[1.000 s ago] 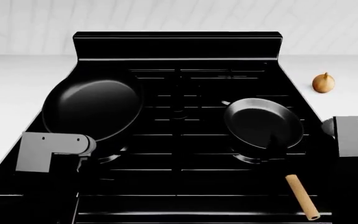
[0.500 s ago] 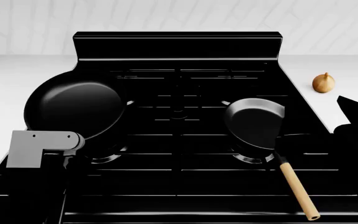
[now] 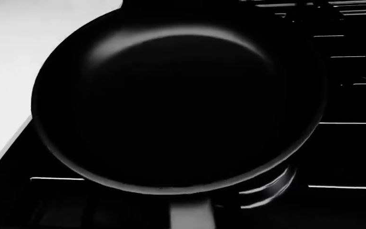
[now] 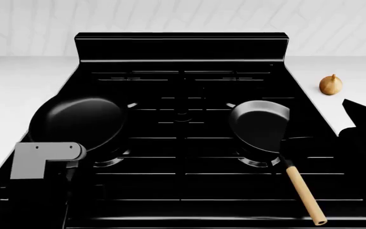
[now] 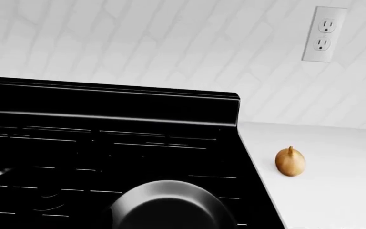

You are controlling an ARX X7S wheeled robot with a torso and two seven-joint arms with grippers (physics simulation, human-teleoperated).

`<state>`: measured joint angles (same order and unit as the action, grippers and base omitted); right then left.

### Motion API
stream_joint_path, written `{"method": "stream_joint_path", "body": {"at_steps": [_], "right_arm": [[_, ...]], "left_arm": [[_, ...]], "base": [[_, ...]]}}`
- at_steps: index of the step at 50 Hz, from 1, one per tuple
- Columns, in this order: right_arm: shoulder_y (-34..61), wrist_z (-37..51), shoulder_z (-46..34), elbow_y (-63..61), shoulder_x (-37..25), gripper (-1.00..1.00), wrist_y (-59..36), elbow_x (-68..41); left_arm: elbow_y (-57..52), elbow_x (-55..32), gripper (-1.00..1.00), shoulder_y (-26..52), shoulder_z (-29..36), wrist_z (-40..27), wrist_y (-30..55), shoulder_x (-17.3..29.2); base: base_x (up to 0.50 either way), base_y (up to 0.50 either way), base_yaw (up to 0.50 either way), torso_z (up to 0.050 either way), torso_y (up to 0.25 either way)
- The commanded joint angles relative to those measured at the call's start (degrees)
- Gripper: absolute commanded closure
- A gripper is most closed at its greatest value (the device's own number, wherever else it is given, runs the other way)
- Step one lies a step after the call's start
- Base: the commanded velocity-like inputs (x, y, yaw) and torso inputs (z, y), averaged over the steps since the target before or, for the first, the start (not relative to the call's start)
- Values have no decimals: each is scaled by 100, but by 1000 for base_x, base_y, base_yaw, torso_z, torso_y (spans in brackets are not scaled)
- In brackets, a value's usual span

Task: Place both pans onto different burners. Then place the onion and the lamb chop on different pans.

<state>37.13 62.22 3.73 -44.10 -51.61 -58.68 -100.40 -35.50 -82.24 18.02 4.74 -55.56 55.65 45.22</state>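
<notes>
The left gripper (image 4: 68,167), a grey blocky mount, is sitting at the near rim of the black-handled pan (image 4: 75,123); whether its fingers are clamping the handle cannot be told. That smooth, matte pan is lying over the front-left burner (image 3: 269,188), whose metallic ring is glinting beneath. The right gripper's state cannot be told. The wooden-handled pan (image 4: 259,125) is resting on the front-right grate of the stove (image 4: 183,47). The golden onion (image 5: 290,162) is sitting on the white countertop (image 5: 335,157), below a tiled wall with an outlet (image 5: 323,34).
</notes>
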Motion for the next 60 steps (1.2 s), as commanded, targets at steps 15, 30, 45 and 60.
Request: {"method": "stream_joint_path", "body": {"at_steps": [15,30,45,60], "right_arm": [[-74,-94,69,-29,-17,-100,61,134],[-131,-110,122,-132,17,-100,121,283],[-309,-110,222,-354,-17,-100,159,394],[-634,-422,513,-435,86,-100,341,609]], "left_arm": [[-1042,-1505,-100,1120,-491,-1094,-9,631],[-1411,-1747,-100,1455,-713,-1192,-269,632],[-1451,-1429,-100,1202,-939,-980,-401,535],[-1449,-1362,-100,1077,-1008,-902,-464,521]], "base": [[0,0,0,0,0],[0,0,0,0,0],[-314,0,0,0,0],[0,-259,0,0,0]]}}
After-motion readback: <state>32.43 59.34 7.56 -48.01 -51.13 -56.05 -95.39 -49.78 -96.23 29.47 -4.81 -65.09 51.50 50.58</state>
